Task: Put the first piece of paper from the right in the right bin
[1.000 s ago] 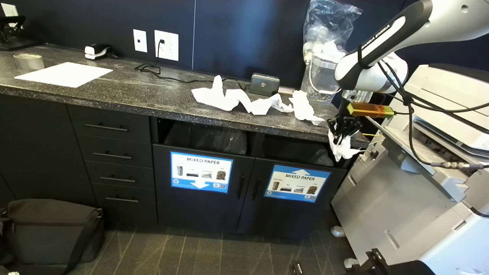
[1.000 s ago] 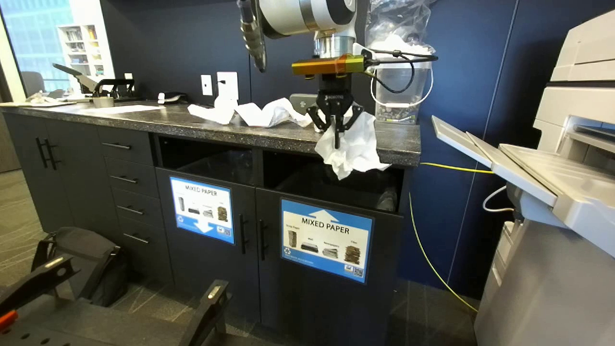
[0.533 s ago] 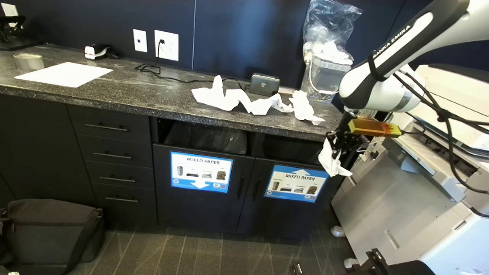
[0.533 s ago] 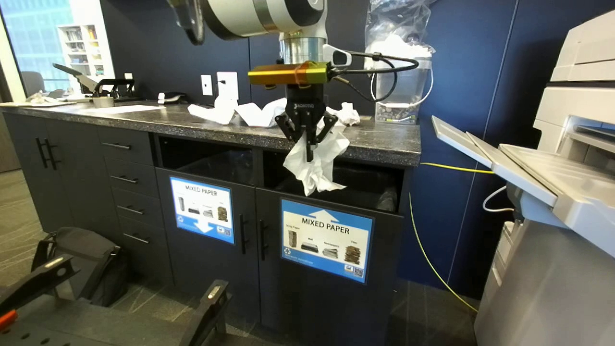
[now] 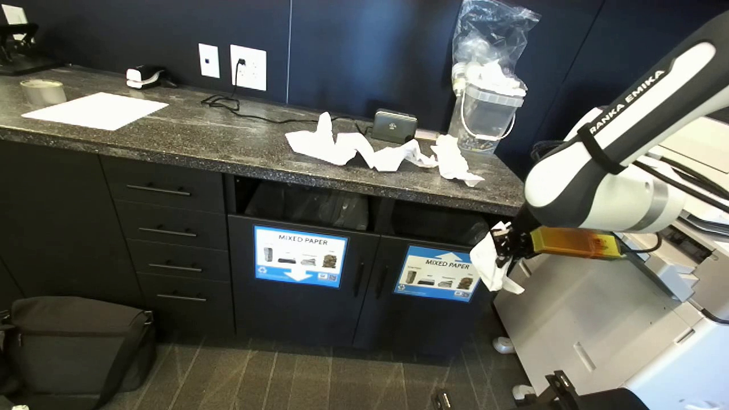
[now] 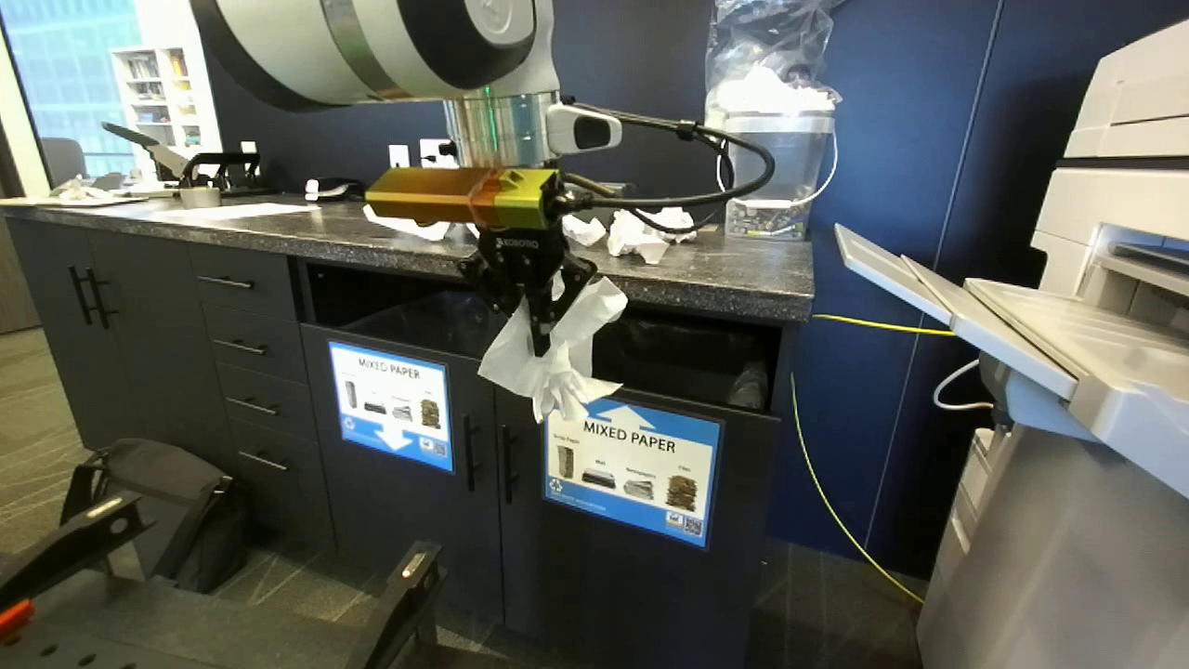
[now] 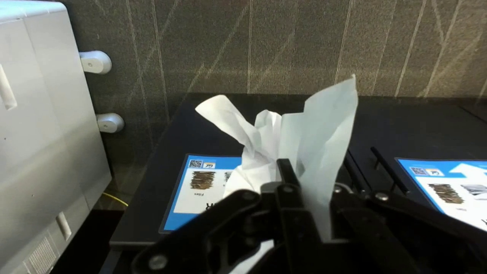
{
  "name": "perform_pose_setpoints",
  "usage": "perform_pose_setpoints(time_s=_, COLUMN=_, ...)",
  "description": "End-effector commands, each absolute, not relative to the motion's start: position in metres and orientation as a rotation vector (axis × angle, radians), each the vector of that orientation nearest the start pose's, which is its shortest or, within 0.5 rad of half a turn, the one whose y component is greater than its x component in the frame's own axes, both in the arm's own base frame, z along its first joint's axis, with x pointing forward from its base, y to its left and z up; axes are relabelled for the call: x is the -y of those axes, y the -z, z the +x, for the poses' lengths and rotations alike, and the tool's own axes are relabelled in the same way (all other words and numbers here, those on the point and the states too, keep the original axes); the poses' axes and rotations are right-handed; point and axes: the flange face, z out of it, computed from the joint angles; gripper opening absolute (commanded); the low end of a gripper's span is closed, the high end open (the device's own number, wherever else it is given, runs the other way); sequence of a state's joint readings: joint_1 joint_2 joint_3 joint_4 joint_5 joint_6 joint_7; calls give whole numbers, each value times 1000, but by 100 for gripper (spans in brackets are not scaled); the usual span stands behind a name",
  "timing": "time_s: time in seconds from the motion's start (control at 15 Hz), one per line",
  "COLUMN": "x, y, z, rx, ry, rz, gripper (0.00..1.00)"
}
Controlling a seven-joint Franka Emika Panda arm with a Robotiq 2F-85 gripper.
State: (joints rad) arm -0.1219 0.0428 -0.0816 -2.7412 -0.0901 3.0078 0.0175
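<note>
Item: my black two-fingered gripper [image 6: 542, 336]. Fingers drawn together, pinching paper.

Item: a crumpled white sheet of thin paper [image 6: 559, 379], which I take for the task's piece. Held between the fingertips [image 7: 288, 172], loose ends hanging below them.

Item: the right bin [image 6: 650, 576], a flat matte-black cabinet door with a dark rectangular slot [image 6: 687, 358] above it. Slot on the cabinet side of my gripper. In both exterior views the sheet overlaps a corner of the blue-and-white rectangular MIXED PAPER sign [image 6: 632, 465]; contact not discernible.

Item: the other crumpled white paper [image 5: 453, 162], undisturbed on the speckled dark-grey countertop [image 5: 228, 142], above the gripper and farther back.

Change: over the last second I have drawn gripper and sheet outward from the counter's edge, and lower.

Bearing on the task: pick made, deposit outstanding. The sheet hangs outside the slot. I judge that the next move is to come level with the slot and reach back inward; released here, the sheet would probably miss the bin.
</note>
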Motion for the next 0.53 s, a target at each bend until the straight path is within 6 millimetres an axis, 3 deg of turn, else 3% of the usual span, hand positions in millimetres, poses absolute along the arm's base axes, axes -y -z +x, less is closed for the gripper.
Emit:
perform_pose_setpoints(time_s=0.0, x=83, y=-231, z=414, rx=-212, ry=555, rz=-3138, gripper=12)
perform_pose_setpoints(time_s=0.27, x=82, y=-220, z=439, rx=-207, ry=704, rz=-3107, gripper=11)
perform_pose_setpoints(time_s=0.47, x=89, y=-195, z=457, rx=-213, ry=774, rz=-3090, gripper=12)
